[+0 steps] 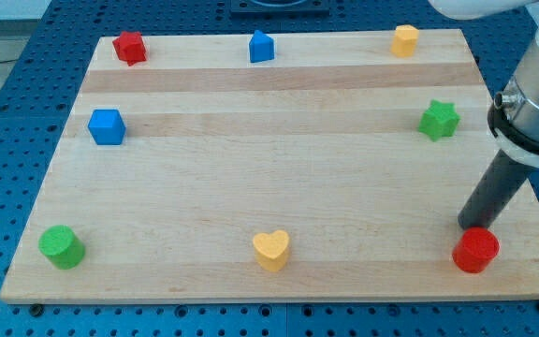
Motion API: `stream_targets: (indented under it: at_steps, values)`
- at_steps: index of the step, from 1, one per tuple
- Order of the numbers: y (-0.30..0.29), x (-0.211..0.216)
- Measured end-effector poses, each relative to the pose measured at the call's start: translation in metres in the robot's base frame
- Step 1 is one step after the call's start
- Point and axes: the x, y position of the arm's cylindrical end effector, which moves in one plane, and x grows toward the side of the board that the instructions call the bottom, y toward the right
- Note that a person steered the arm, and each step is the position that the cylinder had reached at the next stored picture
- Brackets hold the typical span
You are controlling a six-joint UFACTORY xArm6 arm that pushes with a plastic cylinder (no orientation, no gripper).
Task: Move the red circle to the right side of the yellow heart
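Observation:
The red circle [475, 250] lies near the board's bottom right corner. The yellow heart [271, 250] lies at the bottom middle, far to the red circle's left. My tip [468, 227] rests on the board just above the red circle, at its upper left edge, touching or nearly touching it. The dark rod rises from there up and to the right.
A green circle [62, 246] is at bottom left, a blue cube [107, 126] at left, a red star [130, 47] at top left, a blue block [262, 46] at top middle, a yellow block [404, 40] at top right, and a green star [438, 120] at right. The wooden board [251, 178] ends close to the red circle.

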Motion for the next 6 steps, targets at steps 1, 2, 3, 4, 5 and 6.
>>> stream_targets:
  at_steps: [1,2,3,4,5,6]
  values:
    - [0.010,-0.001]
    - [0.046,-0.001]
    - [0.066,0.007]
    - [0.056,0.027]
    - [0.054,0.027]
    - [0.048,0.030]
